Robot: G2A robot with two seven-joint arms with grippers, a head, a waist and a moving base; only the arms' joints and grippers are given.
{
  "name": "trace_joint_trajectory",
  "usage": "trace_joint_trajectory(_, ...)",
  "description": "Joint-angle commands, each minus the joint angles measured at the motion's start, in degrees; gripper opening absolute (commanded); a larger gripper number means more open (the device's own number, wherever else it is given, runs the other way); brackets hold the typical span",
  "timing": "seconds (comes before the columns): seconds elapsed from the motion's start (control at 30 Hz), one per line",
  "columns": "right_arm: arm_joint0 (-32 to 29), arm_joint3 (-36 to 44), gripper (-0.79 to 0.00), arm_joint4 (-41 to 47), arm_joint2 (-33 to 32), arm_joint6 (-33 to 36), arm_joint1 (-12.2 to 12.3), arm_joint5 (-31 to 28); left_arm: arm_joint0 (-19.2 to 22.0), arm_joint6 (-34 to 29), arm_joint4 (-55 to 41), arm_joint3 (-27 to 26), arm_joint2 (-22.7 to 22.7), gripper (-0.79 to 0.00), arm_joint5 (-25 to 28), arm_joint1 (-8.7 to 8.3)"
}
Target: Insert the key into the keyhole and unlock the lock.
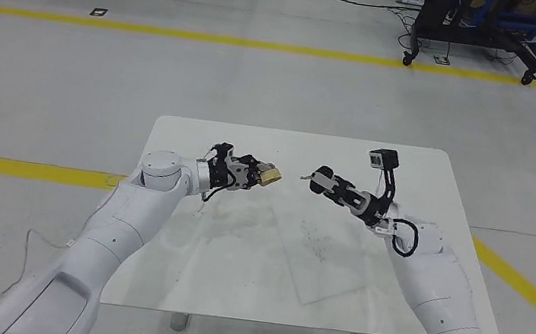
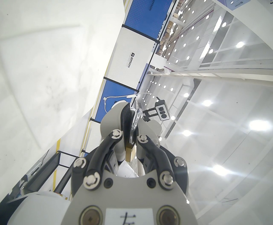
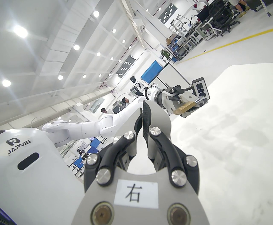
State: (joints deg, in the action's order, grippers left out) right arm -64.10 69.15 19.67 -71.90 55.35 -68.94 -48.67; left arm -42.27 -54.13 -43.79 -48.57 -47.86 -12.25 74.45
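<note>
A brass padlock [image 1: 269,176] hangs above the white table [image 1: 235,274], with my left gripper [image 1: 255,174] shut on it. The left wrist view shows its brass body [image 2: 129,152] and silver shackle [image 2: 136,119] pinched between the fingers [image 2: 111,121]. My right gripper [image 1: 315,179] faces it from a short gap away, and from there the padlock [image 3: 184,107] and the left gripper [image 3: 181,100] stand off to the right of its fingertips. The right gripper [image 3: 142,115] is shut, pads pressed together. A thin sliver, the key [image 1: 305,177], pokes from its tip toward the lock; the pads hide the rest.
A clear flat sheet [image 1: 327,260] lies on the table under the right arm. The table edges run near both forearms. Yellow floor lines [image 1: 263,44] and wheeled frames [image 1: 475,41] lie far behind the table.
</note>
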Motion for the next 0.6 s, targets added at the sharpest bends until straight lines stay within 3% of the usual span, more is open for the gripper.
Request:
trace_joint_trajectory(0.0,0.2,2.9,-0.785,-7.9,0.2,-1.7,0.3,-1.9,0.0,-0.5,3.5,-0.9,1.4,-0.785,-3.8,-0.12)
trace_joint_trajectory(0.17,-1.4,12.8,-0.785,-31.4,-2.0,-7.6,1.8,-7.8,1.4,-6.8,3.9,0.3,1.6,-0.785,-13.2,-0.55)
trace_joint_trajectory(0.33,-5.8,24.6,-0.785,-55.9,-5.4,-14.0,2.2,-8.8,2.4,-9.5,4.0,1.3,2.0,-0.785,-16.4,-0.44)
trace_joint_trajectory(0.57,-6.6,26.4,-0.785,-58.6,-5.7,-15.2,2.3,-8.8,2.6,-9.7,4.4,1.4,2.2,-0.785,-16.6,-0.43)
